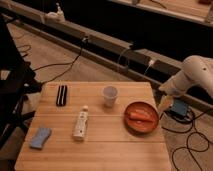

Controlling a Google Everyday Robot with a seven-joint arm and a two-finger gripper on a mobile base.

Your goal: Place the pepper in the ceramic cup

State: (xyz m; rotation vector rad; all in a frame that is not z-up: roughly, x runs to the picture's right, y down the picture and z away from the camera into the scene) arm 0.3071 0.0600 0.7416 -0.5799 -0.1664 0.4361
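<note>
The pepper (140, 116) is a small orange-red piece lying in a round reddish-brown dish (141, 126) at the right side of the wooden table (100, 152). The ceramic cup (109, 95) is small and pale and stands upright near the table's far edge, to the upper left of the dish. My white arm (196, 74) comes in from the right. My gripper (164, 103) hangs just beyond the table's right edge, to the upper right of the dish and apart from the pepper.
A white tube-like bottle (81, 124) lies in the middle of the table. A black flat object (61, 95) lies at the far left and a blue sponge (40, 137) at the near left. Cables and a blue box (179, 108) lie on the floor to the right.
</note>
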